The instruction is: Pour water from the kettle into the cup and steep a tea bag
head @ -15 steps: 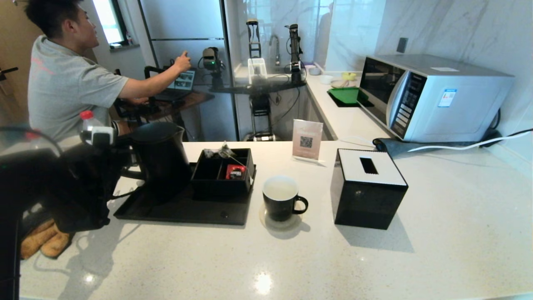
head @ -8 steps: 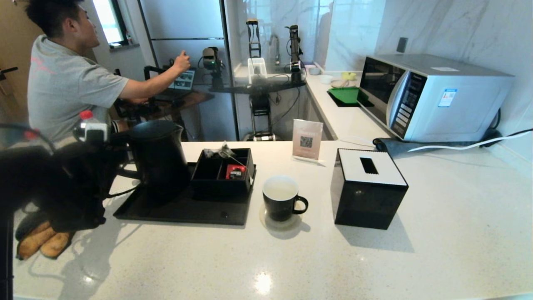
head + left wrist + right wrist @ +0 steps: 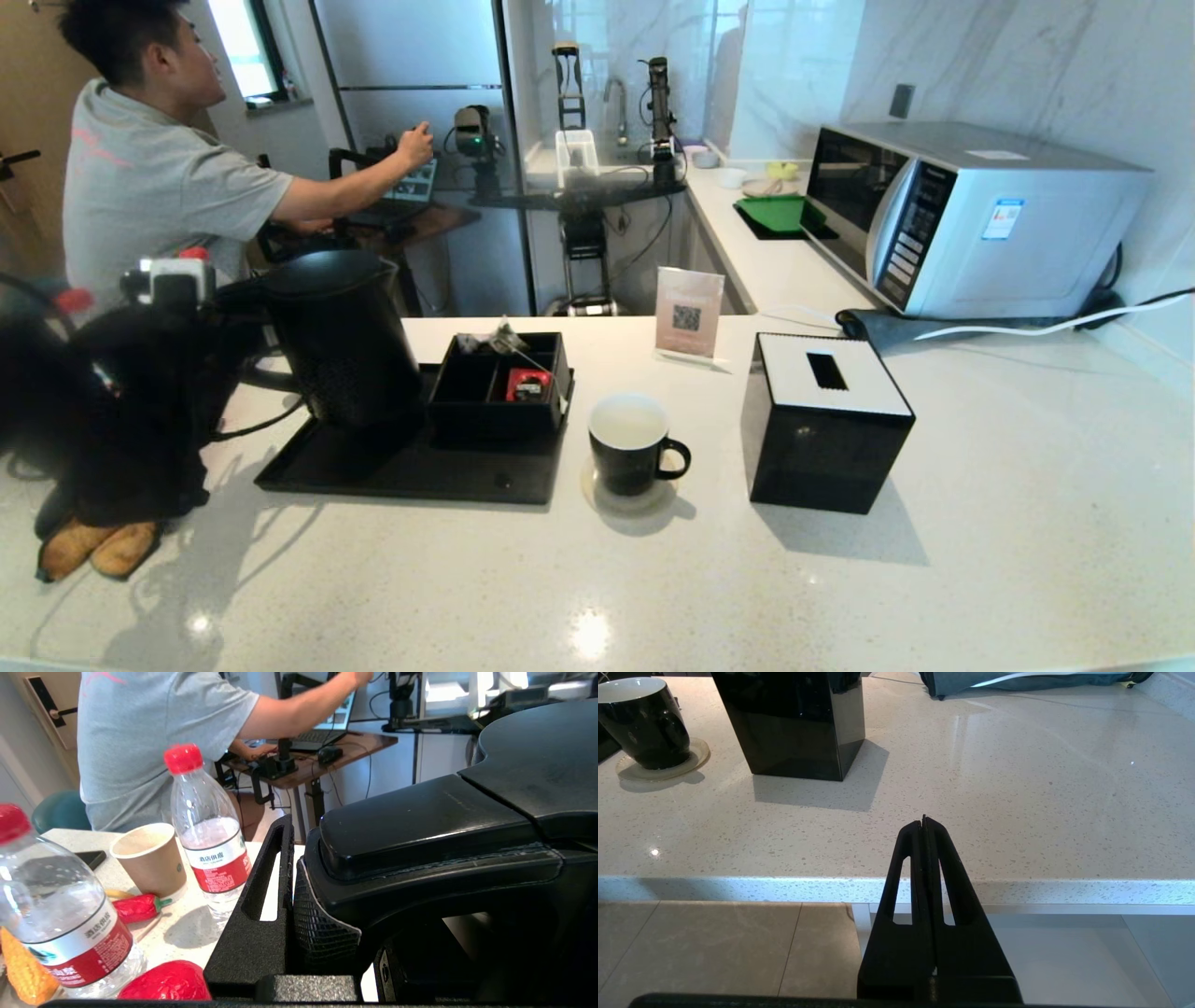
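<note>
The matte-black kettle (image 3: 338,338) hangs just above the black tray (image 3: 411,471), tipped slightly. My left gripper (image 3: 233,308) is shut on the top of its loop handle; in the left wrist view the left gripper (image 3: 322,868) presses the handle (image 3: 420,826), with one finger (image 3: 266,882) showing beside it. The black cup (image 3: 630,450) stands on a coaster right of the tray, pale inside. The cup (image 3: 642,723) also shows in the right wrist view. A tea bag (image 3: 490,342) lies in the black organiser box. My right gripper (image 3: 924,822) is shut and empty, parked at the counter's front edge.
A black tissue box (image 3: 826,434) stands right of the cup, with a microwave (image 3: 971,215) behind it. Left of the kettle stand two red-capped bottles (image 3: 210,830), a tan paper cup (image 3: 149,858) and red peppers (image 3: 135,907). A person (image 3: 140,187) sits behind the counter.
My left arm has risen and drawn left, lifting the kettle off the tray by its handle. The cup and right arm have not moved.
</note>
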